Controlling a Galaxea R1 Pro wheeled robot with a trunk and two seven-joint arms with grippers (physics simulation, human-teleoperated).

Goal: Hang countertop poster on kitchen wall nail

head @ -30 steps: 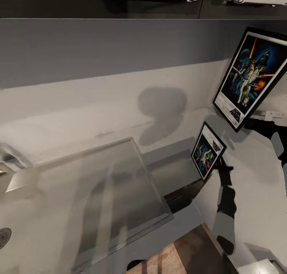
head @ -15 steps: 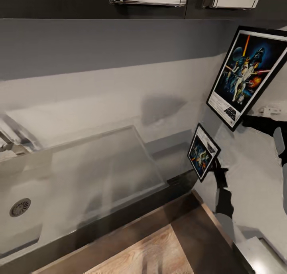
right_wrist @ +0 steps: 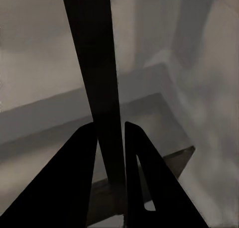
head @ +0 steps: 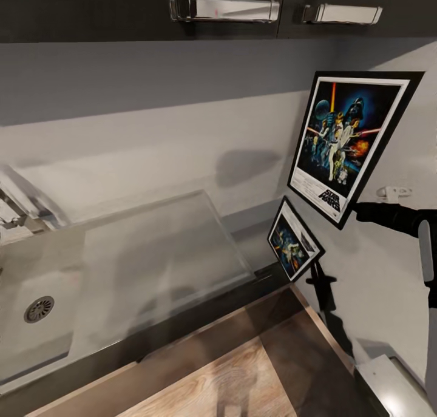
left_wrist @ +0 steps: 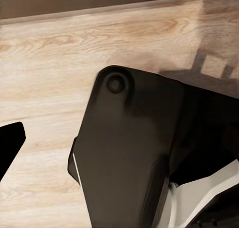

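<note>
Poster [head: 346, 139] up in the air at the right of the head view, tilted, picture side facing the camera, "STAR WARS" logo at its lower edge. Hangs clear of the bench [head: 152, 247], close beside the pale grey wall [head: 388, 271], just under the glossy black upper cabinets [head: 121, 10] with their chrome handles [head: 223, 8]. Casts a smaller mirror image [head: 294, 240] just below, near the far end of the glossy slab.

Right end effector [head: 359, 210] clamped on the lower right edge of the frame, black right arm [head: 394, 215] reaching in from the right. Seen along the right wrist: two black fingers [right_wrist: 79, 178] pressed to either side of the thin dark frame edge [right_wrist: 97, 63], grey bench and wall behind.

Sink with round drain [head: 38, 308] at the left of the bench, wooden floor [head: 230, 380] below its front edge.

Left wrist view: wooden floor and a black part of the robot; left end effector's spread impossible to tell.
</note>
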